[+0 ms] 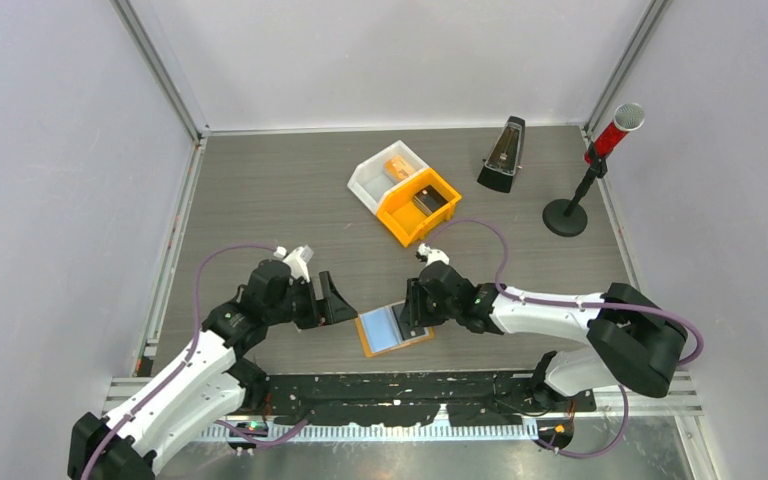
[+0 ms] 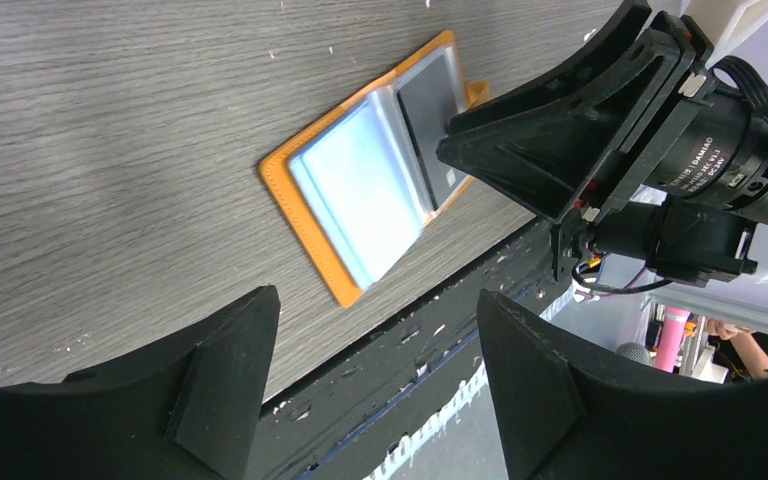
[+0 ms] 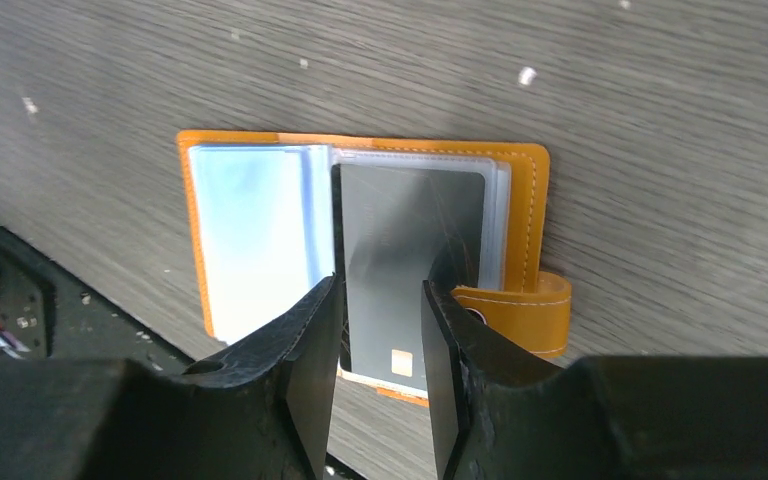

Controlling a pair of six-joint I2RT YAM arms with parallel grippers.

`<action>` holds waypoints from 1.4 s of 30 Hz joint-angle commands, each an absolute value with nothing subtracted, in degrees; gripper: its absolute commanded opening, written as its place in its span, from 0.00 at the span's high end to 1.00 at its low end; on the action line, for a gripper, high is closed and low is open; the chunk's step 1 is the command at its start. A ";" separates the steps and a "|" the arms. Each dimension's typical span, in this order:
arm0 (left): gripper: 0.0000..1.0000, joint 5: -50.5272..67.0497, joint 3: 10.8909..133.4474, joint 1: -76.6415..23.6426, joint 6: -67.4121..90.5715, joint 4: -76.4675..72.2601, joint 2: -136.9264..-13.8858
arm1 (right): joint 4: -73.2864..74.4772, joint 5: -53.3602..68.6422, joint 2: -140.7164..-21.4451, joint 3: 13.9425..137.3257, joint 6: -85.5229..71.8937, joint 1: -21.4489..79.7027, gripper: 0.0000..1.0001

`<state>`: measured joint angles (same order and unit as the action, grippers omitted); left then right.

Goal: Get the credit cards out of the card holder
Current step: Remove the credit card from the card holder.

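Evidently poised to pinch the dark grey card [image 3: 410,230] from the orange folding wallet [image 3: 532,200], the right end effector [image 3: 380,300] hovers slightly parted.

Orange bin [image 1: 400,217], metronome [image 1: 501,156], microphone [image 1: 615,130] (on stand)

Bright even light, faint soft shadows, pale glare across the card holder [image 3: 250,230], wrist-view foregrounds blurred
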<state>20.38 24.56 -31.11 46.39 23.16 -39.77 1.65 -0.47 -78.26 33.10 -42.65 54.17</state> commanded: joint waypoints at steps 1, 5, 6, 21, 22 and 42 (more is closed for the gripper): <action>0.26 21.48 24.09 -31.11 47.92 18.62 -42.14 | 2.91 -5.13 -76.35 31.56 -42.57 54.40 0.58; 0.29 22.23 24.19 -32.51 49.45 14.43 -45.61 | 2.78 -5.60 -76.34 30.76 -42.77 54.45 0.58; 0.30 22.22 24.37 -33.10 49.74 13.58 -46.81 | 2.63 -5.61 -75.82 30.63 -42.86 54.47 0.58; 0.37 21.50 26.88 -40.61 54.19 3.12 -57.81 | 5.68 -11.73 -69.57 28.76 -39.85 54.40 0.57; 0.37 21.79 26.89 -40.80 54.42 2.22 -58.57 | 5.48 -11.83 -69.59 28.62 -39.78 54.40 0.56; 0.48 25.10 30.82 -45.52 55.95 -9.60 -71.52 | 8.40 -19.80 -64.15 27.33 -35.30 54.41 0.52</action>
<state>21.17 28.64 -44.31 55.09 -1.04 -66.37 7.75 -14.63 -64.93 27.86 -37.56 54.22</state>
